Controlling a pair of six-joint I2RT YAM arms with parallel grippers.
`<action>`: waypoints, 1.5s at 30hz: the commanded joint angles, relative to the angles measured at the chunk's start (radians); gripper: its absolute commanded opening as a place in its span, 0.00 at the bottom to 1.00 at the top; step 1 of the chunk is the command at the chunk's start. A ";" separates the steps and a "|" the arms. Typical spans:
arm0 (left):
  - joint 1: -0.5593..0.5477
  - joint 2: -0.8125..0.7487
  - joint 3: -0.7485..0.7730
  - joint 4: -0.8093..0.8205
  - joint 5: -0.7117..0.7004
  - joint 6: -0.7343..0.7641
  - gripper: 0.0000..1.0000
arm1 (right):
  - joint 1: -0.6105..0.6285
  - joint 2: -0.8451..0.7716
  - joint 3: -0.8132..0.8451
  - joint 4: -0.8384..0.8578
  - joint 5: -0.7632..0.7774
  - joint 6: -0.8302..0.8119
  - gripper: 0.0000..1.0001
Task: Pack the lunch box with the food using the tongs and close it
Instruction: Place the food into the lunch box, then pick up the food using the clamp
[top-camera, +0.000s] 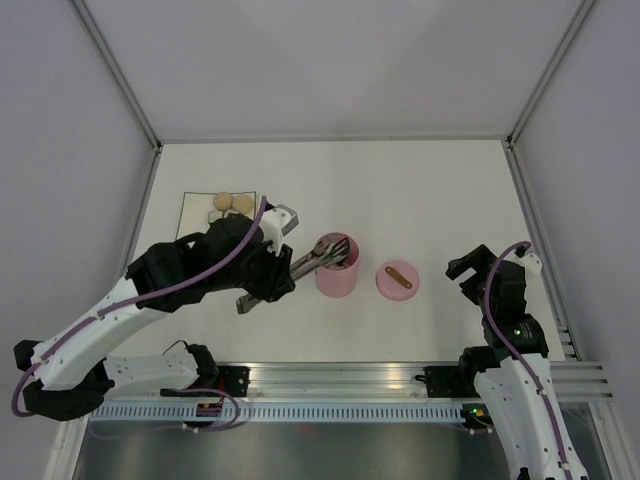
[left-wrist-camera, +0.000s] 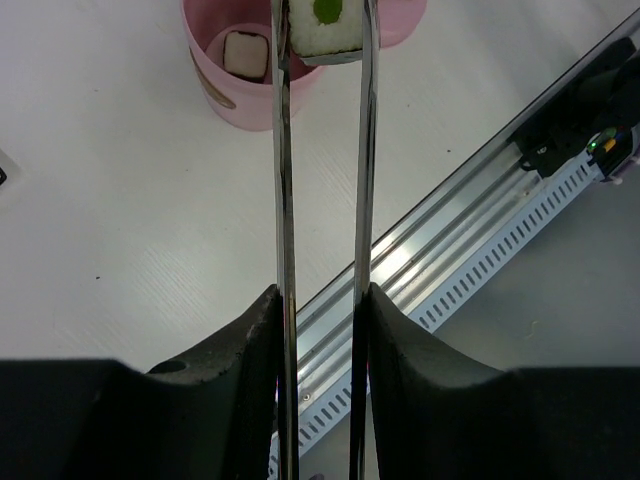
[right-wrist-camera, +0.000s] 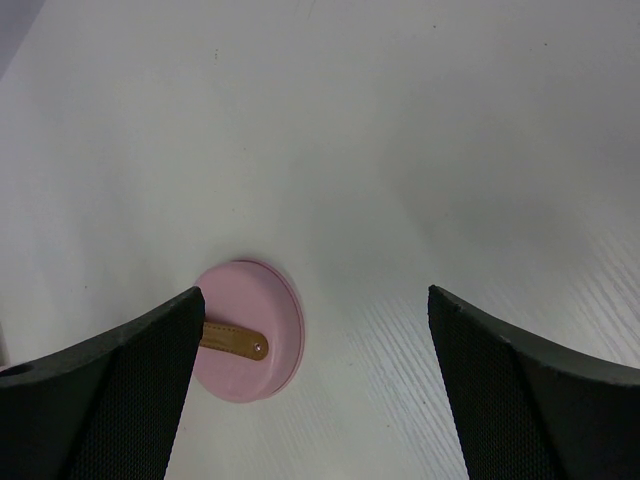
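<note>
The pink lunch box stands open mid-table, with one white sushi-like piece inside it. My left gripper is shut on the silver tongs. The tong tips pinch a white rice piece with a green spot over the lunch box rim. More food, beige balls, lies at the back left. The pink lid with its brown strap lies flat to the right of the lunch box. My right gripper hangs open right of the lid, holding nothing.
The beige balls rest on a white sheet with a dark outline behind my left arm. A metal rail runs along the near table edge. Grey walls enclose the table on three sides.
</note>
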 joint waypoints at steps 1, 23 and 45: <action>-0.036 0.018 -0.015 0.015 -0.054 -0.037 0.34 | 0.002 -0.004 0.009 -0.012 -0.008 0.010 0.98; -0.041 0.177 -0.001 0.101 -0.125 -0.003 0.37 | 0.002 -0.010 -0.007 -0.010 0.008 -0.011 0.98; -0.036 0.144 0.063 0.066 -0.304 -0.060 0.53 | 0.003 -0.019 -0.018 -0.001 -0.003 -0.024 0.98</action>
